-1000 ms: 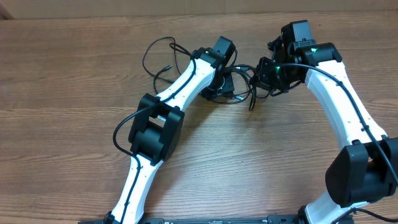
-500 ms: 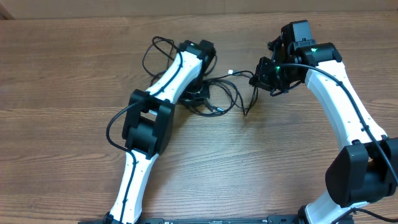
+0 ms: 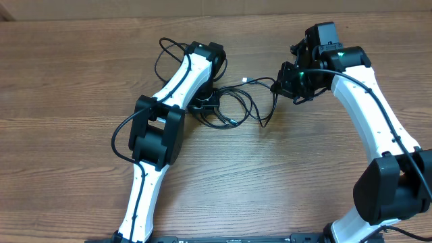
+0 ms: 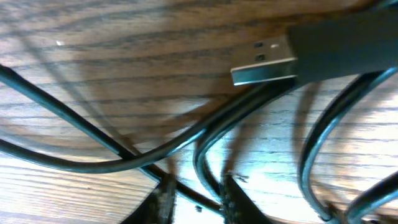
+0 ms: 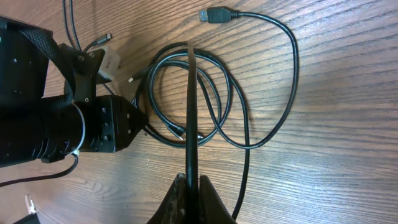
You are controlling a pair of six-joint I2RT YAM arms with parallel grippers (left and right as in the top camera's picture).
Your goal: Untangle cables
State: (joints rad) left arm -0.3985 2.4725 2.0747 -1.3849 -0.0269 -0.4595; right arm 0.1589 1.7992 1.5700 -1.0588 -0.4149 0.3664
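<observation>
Cables (image 5: 190, 93) looped on table (image 3: 67, 101); R gripper (image 5: 189, 185) pinches one, L gripper (image 4: 198, 196) state unclear.

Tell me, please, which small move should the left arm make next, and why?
Probably close the left hand on the cable loop lying between its open fingertips and draw it gently leftward. The right hand is shut on a straight strand, and the coils beside it overlap.
</observation>
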